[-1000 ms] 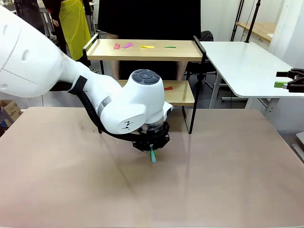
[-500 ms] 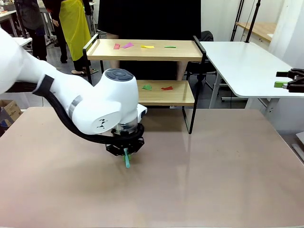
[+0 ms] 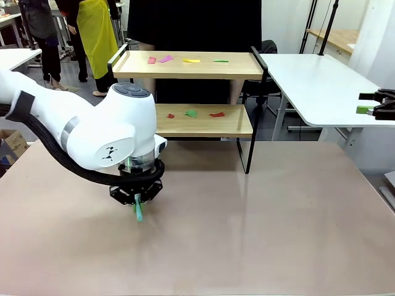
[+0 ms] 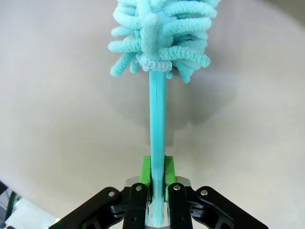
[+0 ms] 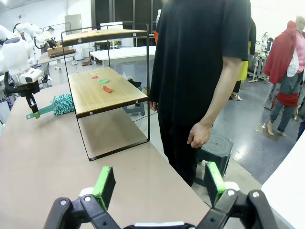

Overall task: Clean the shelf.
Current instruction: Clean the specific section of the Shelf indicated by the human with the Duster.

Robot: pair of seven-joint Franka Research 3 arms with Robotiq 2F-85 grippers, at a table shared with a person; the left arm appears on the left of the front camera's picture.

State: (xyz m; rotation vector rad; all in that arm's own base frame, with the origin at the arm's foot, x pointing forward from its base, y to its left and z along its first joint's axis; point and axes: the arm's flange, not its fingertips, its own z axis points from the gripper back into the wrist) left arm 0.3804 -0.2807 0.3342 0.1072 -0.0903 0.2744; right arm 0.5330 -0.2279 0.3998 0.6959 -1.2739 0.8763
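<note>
The shelf [image 3: 237, 69] stands at the upper centre of the front view, at the desk's [image 3: 278, 234] far edge, with coloured paper scraps [image 3: 191, 60] on both boards. To its lower left, the left tool [image 3: 137, 198] is clamped on the handle of a fluffy turquoise duster [image 4: 159, 33]. At the right edge, the right tool [image 5: 157, 183] is spread wide and empty. A person [image 5: 200, 62] stands behind the shelf.

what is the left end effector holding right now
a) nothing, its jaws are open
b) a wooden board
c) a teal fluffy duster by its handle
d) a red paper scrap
C: in the left wrist view the left end effector is shut on the thin handle of the teal duster, with the fluffy head out ahead of the green pads.
</note>
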